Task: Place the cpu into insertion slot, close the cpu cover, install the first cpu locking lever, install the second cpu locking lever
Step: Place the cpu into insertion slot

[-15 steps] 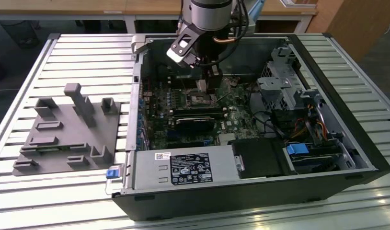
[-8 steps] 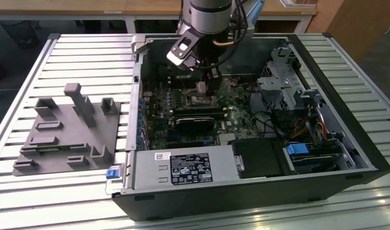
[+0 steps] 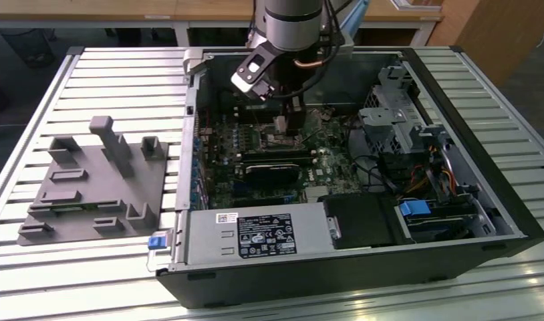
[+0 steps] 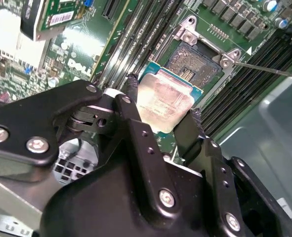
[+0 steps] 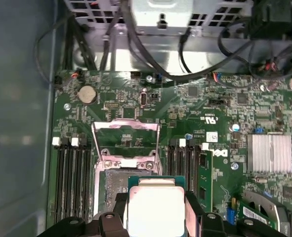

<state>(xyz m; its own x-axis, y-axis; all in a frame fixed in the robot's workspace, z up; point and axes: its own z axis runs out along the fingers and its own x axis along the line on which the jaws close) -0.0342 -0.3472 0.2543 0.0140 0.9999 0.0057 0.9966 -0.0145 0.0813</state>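
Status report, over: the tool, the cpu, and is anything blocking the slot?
Status: tool shut on cpu. Chip near insertion slot, not seated. Cpu cover raised open; nothing blocks slot.

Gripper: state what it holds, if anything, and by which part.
The gripper holds the cpu, clamped across two opposite side edges, with its metal top uncovered.

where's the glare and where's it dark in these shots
Second wrist view: the cpu lid glares pale in the pincer. First wrist view: it washes almost white and the cover gleams. Exterior view: table slats shine brightly while the case interior sits dim.
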